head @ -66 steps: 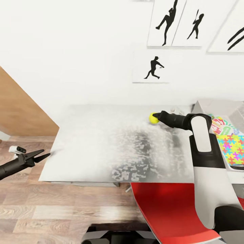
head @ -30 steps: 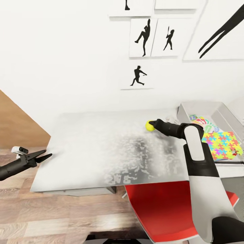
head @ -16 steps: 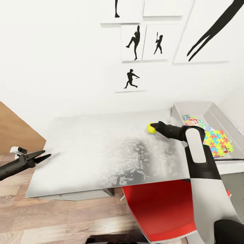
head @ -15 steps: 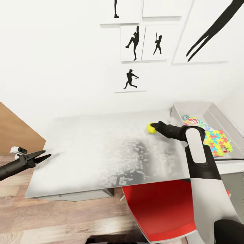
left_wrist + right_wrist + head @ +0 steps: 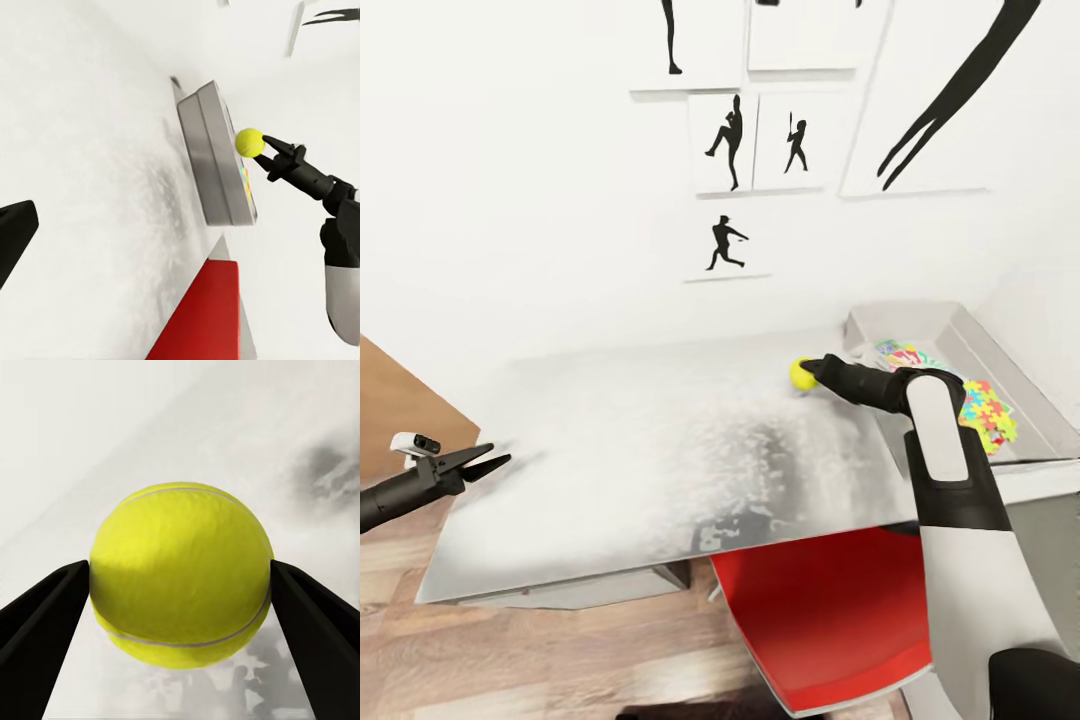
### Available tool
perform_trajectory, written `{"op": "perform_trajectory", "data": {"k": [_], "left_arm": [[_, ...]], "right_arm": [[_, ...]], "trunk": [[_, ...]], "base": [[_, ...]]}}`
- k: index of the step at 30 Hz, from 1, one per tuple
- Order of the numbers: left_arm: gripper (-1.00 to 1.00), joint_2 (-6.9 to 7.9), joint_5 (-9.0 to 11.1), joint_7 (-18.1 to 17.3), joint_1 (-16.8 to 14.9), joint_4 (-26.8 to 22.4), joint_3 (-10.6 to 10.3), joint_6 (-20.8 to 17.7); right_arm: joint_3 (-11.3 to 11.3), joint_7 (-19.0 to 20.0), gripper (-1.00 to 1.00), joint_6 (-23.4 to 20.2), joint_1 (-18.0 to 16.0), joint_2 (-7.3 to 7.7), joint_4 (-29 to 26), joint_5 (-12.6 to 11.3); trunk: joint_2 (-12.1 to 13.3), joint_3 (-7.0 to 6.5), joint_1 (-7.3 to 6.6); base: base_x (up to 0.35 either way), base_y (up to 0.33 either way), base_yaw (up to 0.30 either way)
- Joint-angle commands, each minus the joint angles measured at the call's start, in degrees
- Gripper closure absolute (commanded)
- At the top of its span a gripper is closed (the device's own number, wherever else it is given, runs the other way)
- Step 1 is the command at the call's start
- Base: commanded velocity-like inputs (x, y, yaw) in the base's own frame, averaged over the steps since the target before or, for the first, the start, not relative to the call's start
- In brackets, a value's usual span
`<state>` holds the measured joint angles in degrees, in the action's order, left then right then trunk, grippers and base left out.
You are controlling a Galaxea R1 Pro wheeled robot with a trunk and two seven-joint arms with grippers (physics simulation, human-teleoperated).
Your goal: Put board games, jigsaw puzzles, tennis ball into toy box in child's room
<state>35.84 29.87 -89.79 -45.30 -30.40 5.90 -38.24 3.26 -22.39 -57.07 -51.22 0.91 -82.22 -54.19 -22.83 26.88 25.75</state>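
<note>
My right hand (image 5: 180, 577) pinches the ball (image 5: 180, 585) across its middle; it's light, springy and round, so I judge it could squirt out.

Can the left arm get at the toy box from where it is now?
Probably not. The left pincer hangs off the table's far left edge, while the toy box sits at the far right, beyond the right pincer gripping the tennis ball.
</note>
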Motion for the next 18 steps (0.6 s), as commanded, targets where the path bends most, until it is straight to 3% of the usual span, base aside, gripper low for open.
{"op": "perform_trajectory", "data": {"k": [1, 11, 18], "left_arm": [[-1.0, 0.02, 0.0, -0.2, 0.0, 0.0, 0.0, -0.6], [-1.0, 0.02, 0.0, -0.2, 0.0, 0.0, 0.0, -0.6], [-1.0, 0.02, 0.0, -0.2, 0.0, 0.0, 0.0, -0.6]], "right_arm": [[0.0, -0.6, 1.0, -0.7, -0.1, -0.14, -0.6, -0.5], [0.1, -0.6, 1.0, -2.7, -0.1, -0.41, -1.9, -0.5], [0.0, -0.6, 1.0, -2.7, -0.1, -0.45, -1.9, -0.5]], "trunk": [[-0.1, -0.01, 0.04], [-0.1, -0.93, 0.04], [-0.1, -1.6, 0.04]], "base": [[0.0, 0.0, -0.109], [0.0, 0.0, -0.103], [0.0, 0.0, 0.012]]}}
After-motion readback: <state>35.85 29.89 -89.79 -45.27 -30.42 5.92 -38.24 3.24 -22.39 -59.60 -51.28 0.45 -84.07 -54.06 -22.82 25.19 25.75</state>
